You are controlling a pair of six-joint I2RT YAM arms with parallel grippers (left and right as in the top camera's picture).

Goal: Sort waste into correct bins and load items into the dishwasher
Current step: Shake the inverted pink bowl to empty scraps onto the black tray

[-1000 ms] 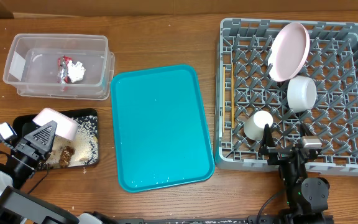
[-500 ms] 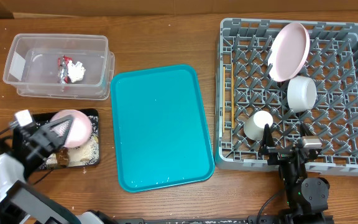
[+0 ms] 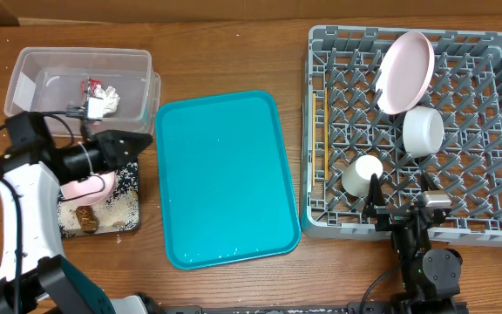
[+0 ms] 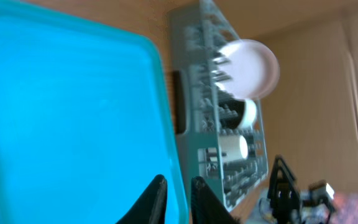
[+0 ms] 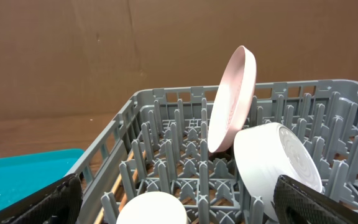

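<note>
Grey lattice plastic fills the right of the overhead view: the dish rack (image 3: 486, 222) already carries the pale pink plate (image 3: 406, 71) leaning on edge near its top, the white bowl (image 3: 423, 131) just below it, and the small white cup (image 3: 362, 174) lower down and to the left. In the clear tub (image 3: 142, 61) at upper left lie the red wrapper (image 3: 88, 90) and the tissue wad (image 3: 108, 101), and rice grains (image 3: 125, 205) with brown scraps (image 3: 85, 216) sit in the black tray (image 3: 136, 223) at lower left, so the waste looks sorted. The small pinkish bowl (image 3: 90, 186) rests on that black tray and, by my reading, is the main item left to load. The left gripper (image 3: 136, 142) hangs above the tray's upper right corner, pointing toward the teal tray (image 3: 225, 174), its fingers drawn almost together on nothing. The right gripper (image 3: 399, 194) waits at the rack's lower edge with fingers spread wide and empty. What look like chopsticks lie along the left edge inside the rack. The left arm covers part of the pinkish bowl, and the left wrist view is blurred.
</note>
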